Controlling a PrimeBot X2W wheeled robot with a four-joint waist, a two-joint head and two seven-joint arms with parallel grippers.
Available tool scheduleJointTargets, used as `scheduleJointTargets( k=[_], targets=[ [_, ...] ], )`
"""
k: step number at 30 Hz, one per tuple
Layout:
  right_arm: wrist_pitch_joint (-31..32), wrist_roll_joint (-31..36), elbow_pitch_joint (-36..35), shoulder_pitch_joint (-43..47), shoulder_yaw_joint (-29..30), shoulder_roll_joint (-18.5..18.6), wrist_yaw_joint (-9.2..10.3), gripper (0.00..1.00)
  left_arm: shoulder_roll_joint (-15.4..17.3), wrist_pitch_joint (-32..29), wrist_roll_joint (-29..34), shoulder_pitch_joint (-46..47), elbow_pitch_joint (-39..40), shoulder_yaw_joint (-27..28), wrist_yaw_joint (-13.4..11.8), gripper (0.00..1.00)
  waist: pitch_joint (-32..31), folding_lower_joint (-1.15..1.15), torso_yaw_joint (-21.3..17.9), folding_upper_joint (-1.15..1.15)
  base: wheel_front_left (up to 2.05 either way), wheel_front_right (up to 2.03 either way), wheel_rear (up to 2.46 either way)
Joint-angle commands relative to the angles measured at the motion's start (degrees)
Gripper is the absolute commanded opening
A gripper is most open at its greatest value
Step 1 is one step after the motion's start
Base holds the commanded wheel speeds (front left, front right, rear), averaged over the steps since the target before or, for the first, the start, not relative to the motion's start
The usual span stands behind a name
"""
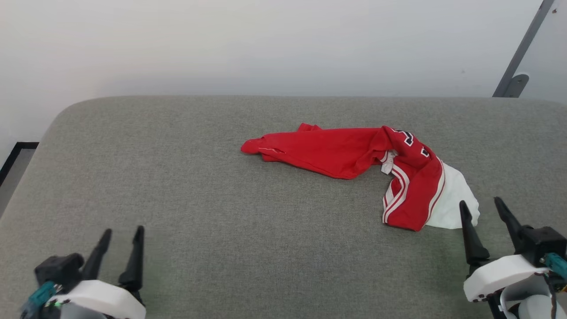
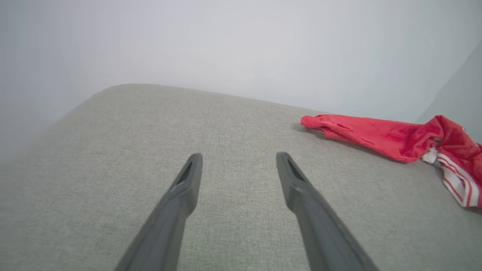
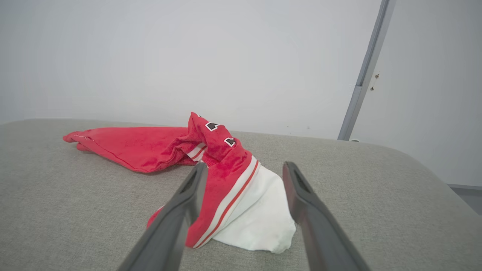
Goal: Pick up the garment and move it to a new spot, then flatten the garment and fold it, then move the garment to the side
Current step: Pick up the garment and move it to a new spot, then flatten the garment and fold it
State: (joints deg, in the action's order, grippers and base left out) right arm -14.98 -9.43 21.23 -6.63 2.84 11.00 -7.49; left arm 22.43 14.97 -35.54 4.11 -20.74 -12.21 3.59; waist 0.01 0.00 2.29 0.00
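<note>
The garment (image 1: 354, 155) lies crumpled on the grey padded table (image 1: 221, 212), right of centre: a red body stretched leftward, a white sleeve and striped trim at its near right end. My right gripper (image 1: 480, 206) hovers open just in front of that white sleeve, nothing between its fingers; in the right wrist view the garment (image 3: 233, 177) sits between and beyond the right gripper (image 3: 244, 167). Open and empty, my left gripper (image 1: 124, 232) hovers at the near left, far from the cloth. The left wrist view shows the left gripper (image 2: 239, 158) over bare fabric, the garment (image 2: 388, 137) off to the right.
A pale wall rises behind the table's rounded far edge. A grey metal strut (image 1: 520, 51) slants up at the far right. A dark-framed edge (image 1: 13, 155) shows past the table's left side.
</note>
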Motion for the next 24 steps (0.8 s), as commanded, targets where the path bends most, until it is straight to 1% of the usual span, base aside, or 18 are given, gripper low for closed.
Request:
scheduleJointTargets(
  k=[1, 4, 6, 11, 17, 24],
  targets=[
    [-0.27, -0.07, -0.44, 0.19, 0.19, -0.07, 0.0, 1.0, -0.5, 0.3, 1.45, -0.79, 1.08, 1.24, 0.42, 1.0, -0.04, 0.0, -0.02, 0.0, 0.0, 0.0, 0.0],
    [-0.27, -0.79, -2.08, 0.67, 0.97, -0.65, 0.0, 1.0, -2.69, 0.3, 8.27, -3.26, 5.34, 5.91, 1.24, 1.0, -0.13, 0.0, -0.11, 0.0, 0.0, 0.0, 0.0],
    [-0.27, -1.31, -3.34, 1.18, 1.83, -1.11, 0.0, 1.0, -4.33, 0.3, 11.73, -4.69, 7.76, 8.4, 1.98, 1.0, -0.21, 0.0, -0.19, 0.0, 0.0, 0.0, 0.0],
    [-0.27, -1.64, -5.68, 1.69, 2.4, -1.62, 0.0, 1.0, -8.35, 0.3, 16.43, -7.15, 11.62, 13.3, 3.43, 1.0, -0.28, 0.0, -0.61, 0.0, 0.0, 0.0, 0.0],
    [-0.27, -1.41, -4.95, 2.17, 2.31, -1.52, 0.0, 1.0, -10.71, 0.3, 18.89, -8.53, 11.02, 14.81, 3.89, 1.0, -0.25, 0.0, -1.05, 0.0, 0.0, 0.0, 0.0],
    [-0.27, -1.15, -4.18, 2.05, 2.33, -1.19, 0.0, 1.0, -10.79, 0.3, 18.32, -8.72, 11.74, 14.0, 3.97, 1.0, -0.06, 0.0, -1.0, 0.0, 0.0, 0.0, 0.0]
  ],
)
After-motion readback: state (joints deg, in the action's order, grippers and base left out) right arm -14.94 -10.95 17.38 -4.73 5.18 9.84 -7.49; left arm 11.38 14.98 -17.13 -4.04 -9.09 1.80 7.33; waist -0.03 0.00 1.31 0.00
